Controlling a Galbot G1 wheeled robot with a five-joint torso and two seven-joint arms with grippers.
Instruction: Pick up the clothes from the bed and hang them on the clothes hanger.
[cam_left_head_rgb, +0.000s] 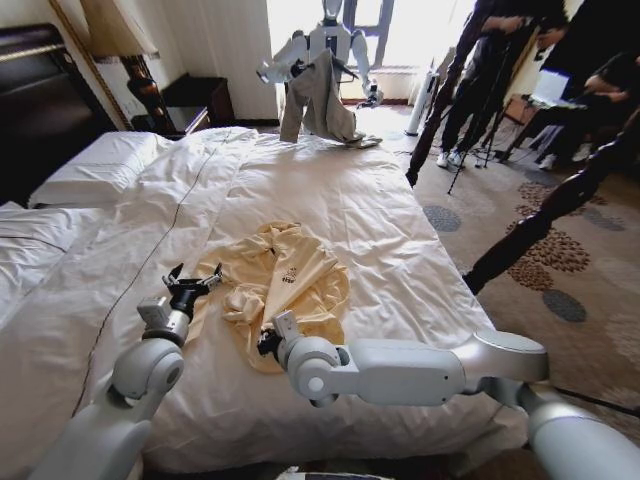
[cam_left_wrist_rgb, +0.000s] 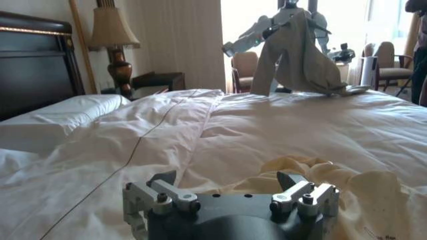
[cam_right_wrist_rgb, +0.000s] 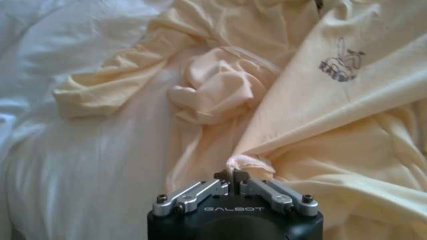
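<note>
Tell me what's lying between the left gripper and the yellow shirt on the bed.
Nothing but bare white duvet: in the head view, the open left gripper hovers just beside the yellow shirt.

- From the head we look forward and down over the bed (cam_left_head_rgb: 400, 200), both arms reaching in from the near edge.
- Our left wrist camera sits low, just above the duvet, facing along the bed toward the window; the left gripper (cam_left_wrist_rgb: 230, 192) fills its foreground.
- Our right wrist camera looks down, very close, on the clothes (cam_right_wrist_rgb: 320, 115), probably the same folds the head view shows mid-bed.
</note>
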